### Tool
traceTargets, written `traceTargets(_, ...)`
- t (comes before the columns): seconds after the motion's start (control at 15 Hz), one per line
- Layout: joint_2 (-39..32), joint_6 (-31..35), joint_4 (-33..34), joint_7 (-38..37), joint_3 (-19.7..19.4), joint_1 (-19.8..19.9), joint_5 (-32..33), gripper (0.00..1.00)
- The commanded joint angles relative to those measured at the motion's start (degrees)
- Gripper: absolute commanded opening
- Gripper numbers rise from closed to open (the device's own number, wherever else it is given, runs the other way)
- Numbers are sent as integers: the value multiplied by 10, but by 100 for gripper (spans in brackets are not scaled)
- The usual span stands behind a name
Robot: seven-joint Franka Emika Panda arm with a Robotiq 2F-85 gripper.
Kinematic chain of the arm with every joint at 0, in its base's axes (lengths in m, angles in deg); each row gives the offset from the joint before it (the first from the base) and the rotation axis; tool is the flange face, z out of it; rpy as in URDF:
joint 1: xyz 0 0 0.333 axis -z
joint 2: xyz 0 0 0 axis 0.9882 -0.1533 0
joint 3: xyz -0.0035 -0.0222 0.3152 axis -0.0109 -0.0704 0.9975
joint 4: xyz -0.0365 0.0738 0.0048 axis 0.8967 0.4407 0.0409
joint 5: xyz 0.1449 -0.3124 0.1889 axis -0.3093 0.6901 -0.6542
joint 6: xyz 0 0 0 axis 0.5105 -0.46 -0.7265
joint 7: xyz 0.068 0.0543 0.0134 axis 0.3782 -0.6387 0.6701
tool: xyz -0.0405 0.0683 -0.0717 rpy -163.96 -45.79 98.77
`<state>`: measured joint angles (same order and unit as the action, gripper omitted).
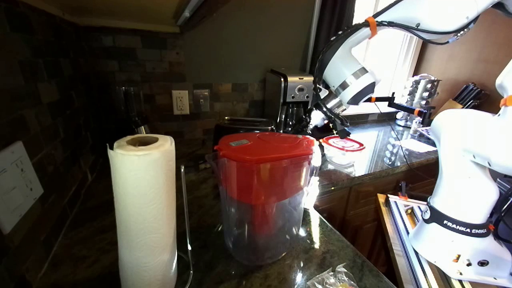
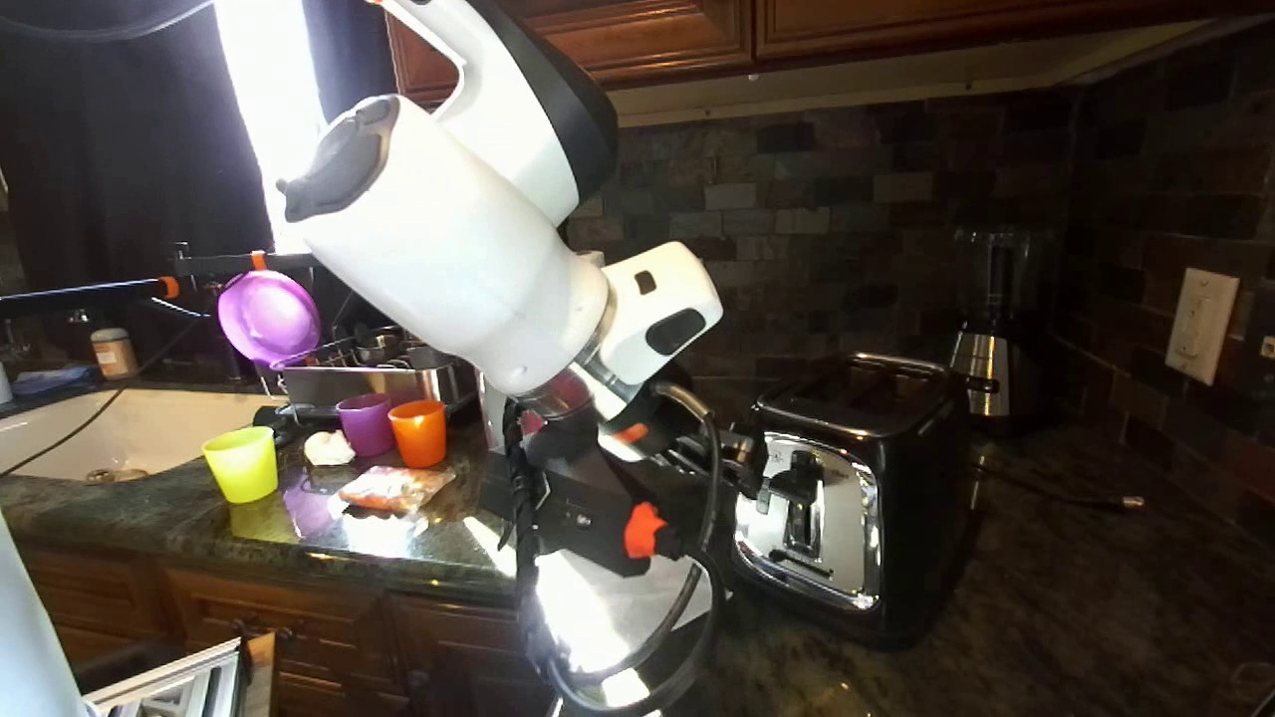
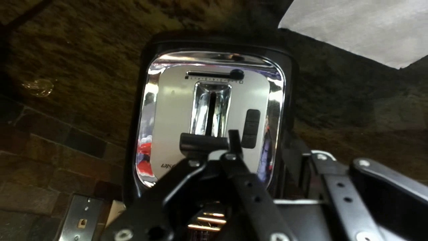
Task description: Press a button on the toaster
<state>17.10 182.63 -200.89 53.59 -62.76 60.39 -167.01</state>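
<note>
The black toaster point(image 2: 911, 558) with a shiny metal front stands on the counter. In the wrist view its front panel point(image 3: 174, 107) appears upside down. It has a dark lever point(image 3: 200, 142) at the upper end of its slot, a slider knob point(image 3: 237, 74) and a column of dark buttons point(image 3: 251, 129). My gripper point(image 3: 264, 142) is open and empty, close in front of the panel. One finger overlaps the lever's end beside the buttons; contact cannot be told. In an exterior view the gripper point(image 2: 755, 478) is at the toaster's front. In an exterior view the toaster point(image 1: 244, 125) is mostly hidden.
A clear red-lidded pitcher point(image 1: 264, 180) and a paper-towel roll point(image 1: 146, 216) stand on the counter. A coffee maker point(image 1: 294, 92) is behind. A small red-lidded container point(image 1: 343, 149), several cups point(image 2: 418, 433) and a blender point(image 2: 986, 363) are around. Cables point(image 2: 707, 558) hang from the wrist.
</note>
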Motion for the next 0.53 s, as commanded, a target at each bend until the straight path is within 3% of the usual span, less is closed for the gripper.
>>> traceTargets(0.0, 54, 29, -41, -5, 16, 4, -5, 70)
traceTargets(0.27, 42, 24, -24, 5, 16, -10, -49, 99)
traceTargets(0.47, 43, 37, -22, 1, 22, -23, -72, 100)
